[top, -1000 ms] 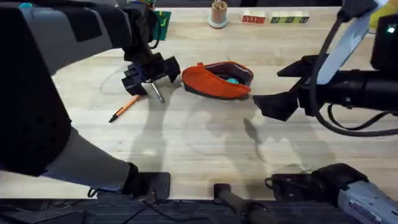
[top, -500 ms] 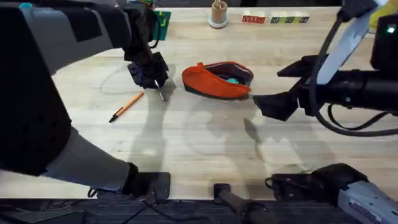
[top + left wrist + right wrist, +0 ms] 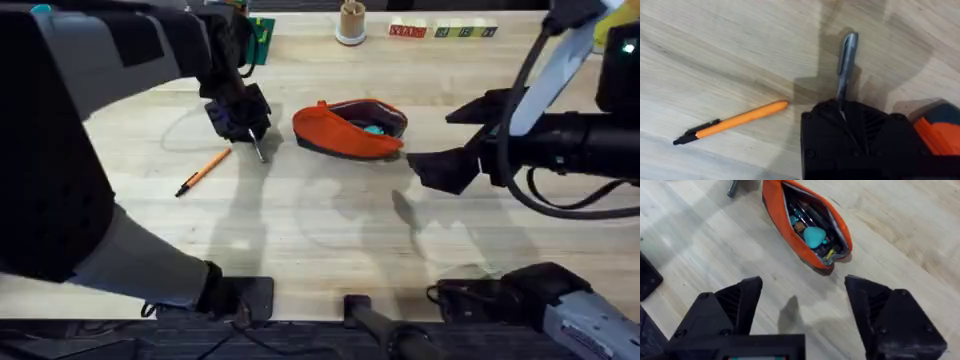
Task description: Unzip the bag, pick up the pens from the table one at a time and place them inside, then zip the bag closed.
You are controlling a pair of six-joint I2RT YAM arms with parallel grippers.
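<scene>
Pale plank surface (image 3: 330, 230); my left gripper (image 3: 842, 111) has its jaws pinched on the grey pen (image 3: 846, 60), light, stiff and slick, held by one end. Orange pen (image 3: 203, 171) lies just beside. Open pouch (image 3: 350, 128) is near; right gripper (image 3: 802, 305) gapes empty beside it.

Left gripper (image 3: 243, 125) swung in over the grey pen (image 3: 258, 150) and clamped its fingers on it a second back; since then it held put.
</scene>
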